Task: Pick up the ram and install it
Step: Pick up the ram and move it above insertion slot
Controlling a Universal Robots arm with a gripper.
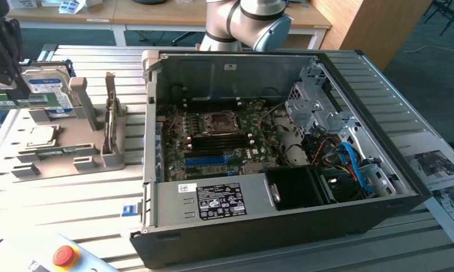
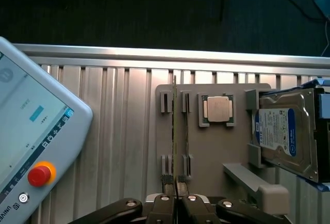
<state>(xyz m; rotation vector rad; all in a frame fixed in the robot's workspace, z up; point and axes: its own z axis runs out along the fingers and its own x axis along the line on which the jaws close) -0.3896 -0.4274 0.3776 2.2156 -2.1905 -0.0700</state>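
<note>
Gripper (image 2: pixel 176 184): I see it clamped on the ram's middle.
Ram (image 2: pixel 174 126): edge-on, running straight out from between the fingertips, over the grey fixture (image 2: pixel 216 152).

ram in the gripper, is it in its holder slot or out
Out: the gripper is shut on the ram, and the exterior view shows it held above the grey holder.
</note>
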